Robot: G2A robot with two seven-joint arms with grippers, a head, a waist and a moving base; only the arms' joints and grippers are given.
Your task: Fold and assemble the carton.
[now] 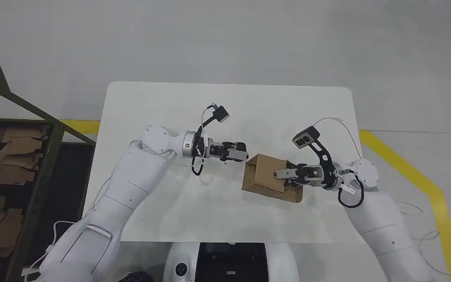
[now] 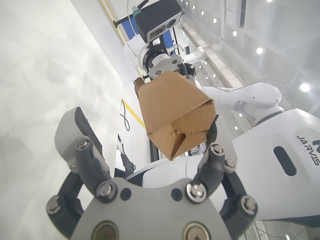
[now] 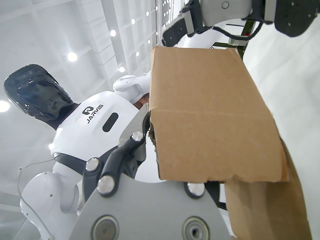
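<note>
A brown carton (image 1: 270, 178), partly folded into a box shape, is held well above the white table (image 1: 162, 106) right of its middle. My right gripper (image 1: 287, 172) is shut on the carton's right end; in the right wrist view one finger (image 3: 140, 123) presses the carton (image 3: 207, 113) wall and the other is hidden behind the cardboard. My left gripper (image 1: 239, 151) is open at the carton's left end. In the left wrist view its fingers (image 2: 82, 126) stand wide apart around the carton's (image 2: 175, 106) crumpled, folded-in end flaps.
A dark bin with several flat cardboard blanks (image 1: 21, 151) stands left of the table. Yellow floor lines (image 1: 394, 158) run past both table sides. The table's far half and front left are bare.
</note>
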